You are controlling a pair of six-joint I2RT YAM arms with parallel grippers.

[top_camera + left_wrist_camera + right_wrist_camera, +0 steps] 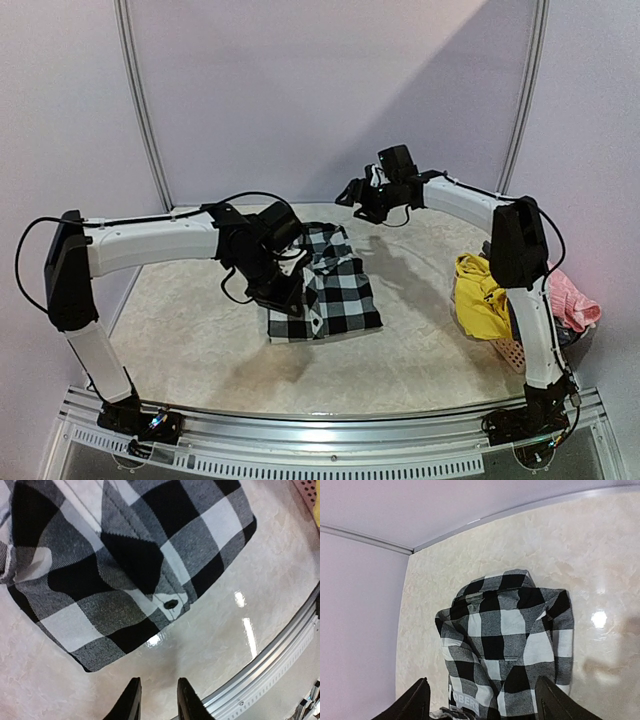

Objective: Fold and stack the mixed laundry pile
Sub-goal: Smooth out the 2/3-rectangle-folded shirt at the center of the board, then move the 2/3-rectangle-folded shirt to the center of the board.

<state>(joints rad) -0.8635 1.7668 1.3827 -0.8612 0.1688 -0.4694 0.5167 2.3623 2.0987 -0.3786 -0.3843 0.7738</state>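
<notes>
The black-and-white checked shirt [335,290] lies folded into a rough rectangle at the middle of the table. My left gripper [282,292] hovers low at the shirt's left side. In its wrist view the fingers [134,700] stand a narrow gap apart over bare table, with nothing between them and the shirt's buttoned corner [170,602] just ahead. My right gripper [352,194] is raised beyond the shirt's far edge, wide open and empty, looking down on the shirt [510,640]. A yellow garment [480,295] and a pink one [575,300] are heaped at the right.
A salmon perforated basket [512,352] sits under the yellow and pink garments by the right arm's base. A metal rail [280,645] runs along the table's near edge. White walls close off the back and sides.
</notes>
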